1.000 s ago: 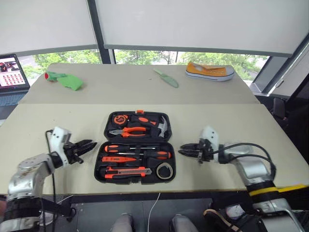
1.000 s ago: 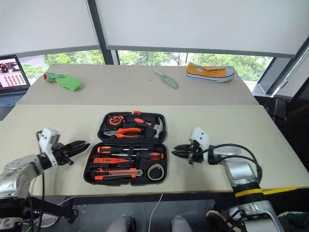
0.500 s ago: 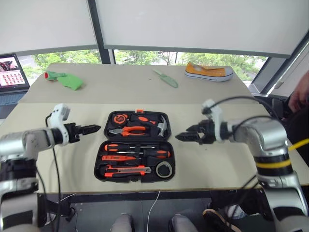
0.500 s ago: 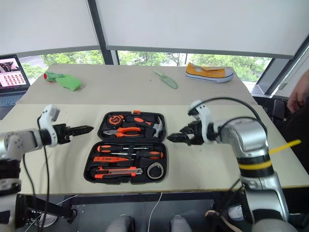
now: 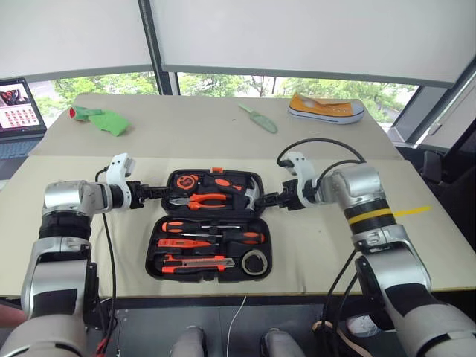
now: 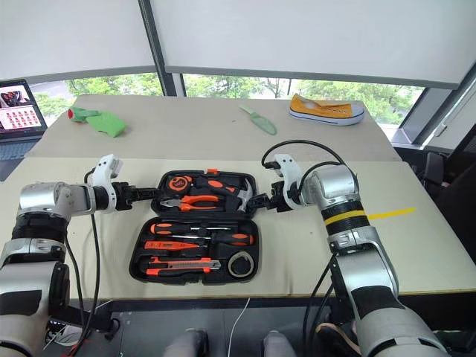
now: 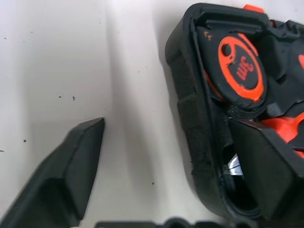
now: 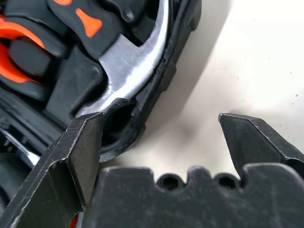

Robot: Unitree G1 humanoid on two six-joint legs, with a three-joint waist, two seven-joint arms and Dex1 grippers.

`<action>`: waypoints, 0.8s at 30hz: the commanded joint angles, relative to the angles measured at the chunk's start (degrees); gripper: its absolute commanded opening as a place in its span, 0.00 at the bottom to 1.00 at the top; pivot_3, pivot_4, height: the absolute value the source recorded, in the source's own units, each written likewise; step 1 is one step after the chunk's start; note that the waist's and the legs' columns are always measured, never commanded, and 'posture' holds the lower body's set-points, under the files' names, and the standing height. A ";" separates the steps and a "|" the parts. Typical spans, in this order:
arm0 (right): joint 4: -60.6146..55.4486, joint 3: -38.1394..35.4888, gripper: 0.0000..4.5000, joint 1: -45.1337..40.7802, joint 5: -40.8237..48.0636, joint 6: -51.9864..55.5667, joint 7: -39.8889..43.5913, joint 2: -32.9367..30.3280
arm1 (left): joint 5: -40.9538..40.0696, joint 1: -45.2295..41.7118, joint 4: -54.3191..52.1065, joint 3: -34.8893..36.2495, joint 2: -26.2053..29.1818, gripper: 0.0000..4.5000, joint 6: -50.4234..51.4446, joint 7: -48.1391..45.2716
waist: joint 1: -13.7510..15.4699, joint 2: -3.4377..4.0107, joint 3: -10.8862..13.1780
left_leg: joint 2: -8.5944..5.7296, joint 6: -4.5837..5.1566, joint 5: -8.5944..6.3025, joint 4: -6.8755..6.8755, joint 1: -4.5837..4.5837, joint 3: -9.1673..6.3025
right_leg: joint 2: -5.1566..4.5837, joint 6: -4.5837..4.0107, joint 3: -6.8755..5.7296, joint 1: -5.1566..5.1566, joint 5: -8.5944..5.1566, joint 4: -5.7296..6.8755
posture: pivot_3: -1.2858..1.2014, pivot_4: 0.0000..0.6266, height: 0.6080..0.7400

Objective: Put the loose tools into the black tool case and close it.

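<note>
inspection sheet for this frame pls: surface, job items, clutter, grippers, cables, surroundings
Surface: beige table, a second table butted behind it.
Job's things: black tool case lies open flat; two screwdrivers, slim orange screwdriver, utility knife and tape roll sit in the near half; pliers, hammer and tape measure in the far half.
Clutter: green trowel, yellow shoe, green cloth on the far table.
Grippers: left gripper open at the far half's left edge; right gripper open, straddling its right rim by the hammer. Neither holds anything.
Cables: black cables looping off both forearms.
Surroundings: laptop far left, blinds, trees outside.
</note>
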 commanded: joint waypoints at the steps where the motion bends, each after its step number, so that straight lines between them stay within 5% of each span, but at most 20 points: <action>1: 2.26 -1.01 0.82 -2.00 -0.73 -2.33 -0.68 0.97 | 1.30 -1.82 1.54 -0.96 -0.91 0.60 -0.89 -1.48 | -0.04 0.00 0.00 | 0.00 0.00 0.00 0.05 0.00 -0.02 | 0.00 0.00 -0.01 0.03 0.00 0.01 | 0.52 0.24 1.00; 8: 5.47 -3.31 0.30 -2.24 -0.87 -4.28 -2.19 2.46 | 0.57 -1.17 2.89 1.81 -2.38 0.03 -2.99 -1.65 | -0.05 0.00 0.00 | 0.00 0.00 0.00 0.09 0.19 -0.06 | 0.00 0.03 -0.02 0.24 0.02 0.04 | 0.52 0.24 1.00; 12: -0.80 -8.61 0.02 1.17 1.38 -15.12 -1.35 2.72 | -3.58 2.36 -0.96 8.28 -4.11 0.00 -8.52 -2.88 | -0.10 0.01 0.01 | 0.00 -0.02 0.02 0.13 0.36 -0.06 | -0.01 0.05 -0.02 0.39 0.07 0.06 | 0.52 0.24 1.00; 24: -19.10 -6.06 0.02 23.99 -7.51 -63.39 5.81 -3.29 | -3.21 22.08 -20.02 14.88 -10.09 0.00 -49.67 -5.68 | 0.07 0.07 0.10 | -0.06 -0.05 0.10 0.15 -0.28 -0.11 | -0.09 0.20 -0.05 0.04 0.21 -0.30 | 0.52 0.24 1.00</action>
